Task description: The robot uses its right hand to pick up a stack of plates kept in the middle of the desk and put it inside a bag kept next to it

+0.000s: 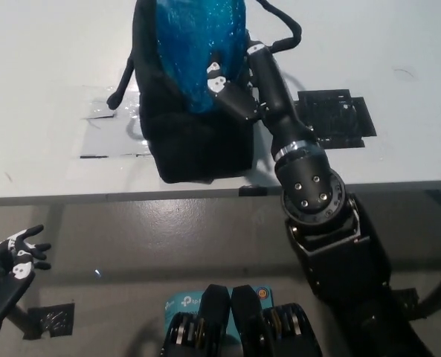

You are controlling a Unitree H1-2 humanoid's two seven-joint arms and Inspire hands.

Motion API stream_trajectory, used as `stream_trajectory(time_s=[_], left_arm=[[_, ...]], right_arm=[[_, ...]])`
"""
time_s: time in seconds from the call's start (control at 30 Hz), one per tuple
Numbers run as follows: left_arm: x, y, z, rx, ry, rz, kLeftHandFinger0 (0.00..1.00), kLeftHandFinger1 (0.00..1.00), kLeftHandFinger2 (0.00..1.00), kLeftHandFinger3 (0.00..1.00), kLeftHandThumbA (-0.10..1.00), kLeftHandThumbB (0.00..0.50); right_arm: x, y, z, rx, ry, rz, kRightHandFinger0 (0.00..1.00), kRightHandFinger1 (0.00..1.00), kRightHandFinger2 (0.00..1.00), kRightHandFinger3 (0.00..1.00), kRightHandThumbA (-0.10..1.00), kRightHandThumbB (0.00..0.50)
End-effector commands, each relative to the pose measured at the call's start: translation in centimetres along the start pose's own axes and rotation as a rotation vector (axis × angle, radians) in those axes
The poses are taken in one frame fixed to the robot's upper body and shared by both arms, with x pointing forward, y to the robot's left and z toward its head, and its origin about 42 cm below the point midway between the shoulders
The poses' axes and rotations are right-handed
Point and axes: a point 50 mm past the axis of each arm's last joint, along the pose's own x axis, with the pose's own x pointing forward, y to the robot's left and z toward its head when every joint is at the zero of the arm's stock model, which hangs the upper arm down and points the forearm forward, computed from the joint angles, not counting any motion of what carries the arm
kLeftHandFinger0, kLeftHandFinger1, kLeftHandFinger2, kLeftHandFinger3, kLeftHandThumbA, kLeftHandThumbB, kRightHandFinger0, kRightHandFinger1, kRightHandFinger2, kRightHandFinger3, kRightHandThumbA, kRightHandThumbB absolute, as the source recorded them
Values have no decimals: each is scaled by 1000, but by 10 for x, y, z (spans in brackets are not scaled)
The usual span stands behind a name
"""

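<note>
A stack of plates in shiny blue wrap [198,44] stands half inside the black bag [194,141], its upper part sticking out of the mouth. My black right hand [231,93] is shut on the stack's right lower side, at the bag's rim. The bag stands upright on the white desk [49,82], near the front edge. Its handles [123,89] hang to the left and right. My black left hand [12,264] rests open at the lower left, below the desk.
A black square patch [335,119] lies on the desk right of the bag. Clear tape [112,130] covers the desk left of the bag. The desk's front edge [94,197] runs across the middle of the view.
</note>
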Motion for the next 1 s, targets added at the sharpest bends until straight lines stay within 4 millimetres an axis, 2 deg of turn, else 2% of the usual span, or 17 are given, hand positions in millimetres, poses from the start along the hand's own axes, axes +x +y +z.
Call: stream_trajectory(time_s=[0.0, 0.03, 0.13, 0.17, 0.27, 0.3, 0.33, 0.4, 0.43, 0.5, 0.57, 0.67, 0.7, 0.77, 0.83, 0.87, 0.97], left_arm=[[-2, 3, 9, 33, -64, -29, 571, 695, 788, 1000, -100, 63], [-1, 3, 9, 34, -62, -29, 570, 699, 787, 999, -100, 71], [-2, 6, 8, 37, -56, -23, 574, 714, 805, 1000, -100, 85], [-1, 6, 8, 39, -56, -23, 564, 706, 802, 1000, -100, 93], [-2, 5, 8, 33, -60, -26, 552, 698, 797, 1000, -100, 98], [-4, 4, 9, 32, -58, -22, 559, 703, 799, 1000, -100, 92], [-4, 4, 9, 32, -60, -24, 564, 705, 800, 1000, -100, 87], [-4, 5, 8, 36, -63, -25, 568, 708, 803, 1000, -100, 85], [-3, 5, 7, 27, -67, -28, 572, 711, 804, 1000, -100, 83], [-3, 4, 8, 32, -66, -29, 575, 712, 803, 1000, -100, 80], [-3, 4, 8, 36, -64, -28, 575, 712, 804, 1000, -100, 84], [-2, 5, 7, 33, -61, -30, 584, 723, 818, 1000, -100, 85], [-2, 5, 7, 32, -60, -29, 585, 725, 820, 1000, -100, 71], [-2, 5, 6, 29, -61, -28, 584, 725, 817, 1000, -100, 72], [-1, 5, 6, 27, -69, -34, 575, 722, 811, 1000, -100, 48], [-1, 5, 6, 32, -72, -36, 574, 722, 810, 1000, -100, 39], [-2, 5, 7, 37, -73, -38, 597, 729, 807, 1000, -100, 40]], right_arm=[[21, -17, 32, -140, -88, -58, 0, 10, 329, 41, -100, 302], [23, -20, 35, -166, -87, -63, 0, 2, 320, 51, -100, 297], [31, -32, 47, -259, -87, -84, 0, 0, 244, 4, -100, 336], [32, -34, 50, -301, -67, -82, 0, 0, 220, 82, -100, 331], [35, -37, 55, -382, -66, -70, 0, 0, 219, 3, -100, 374], [36, -38, 60, -491, -71, -39, 0, 16, 357, 69, -100, 386], [36, -38, 63, -524, -67, -25, 0, 42, 440, 152, -100, 399], [37, -38, 68, -547, -62, -11, 0, 77, 498, 245, -100, 375], [38, -37, 72, -553, -55, 1, 0, 89, 511, 309, -100, 385], [39, -35, 80, -541, -57, 11, 0, 76, 496, 323, -100, 407], [39, -34, 86, -533, -43, 25, 0, 60, 469, 361, -100, 383], [38, -30, 86, -519, -30, 28, 0, 44, 446, 328, -100, 354], [37, -27, 82, -492, -17, 41, 0, 28, 420, 298, -100, 324], [36, -22, 77, -438, 33, 58, 0, 45, 433, 360, -100, 310], [34, -19, 70, -426, 64, 57, 0, 68, 438, 369, -100, 350], [33, -18, 67, -414, 80, 60, 0, 57, 418, 339, -100, 359], [30, -16, 59, -384, 105, 62, 0, 48, 397, 307, -100, 387]])
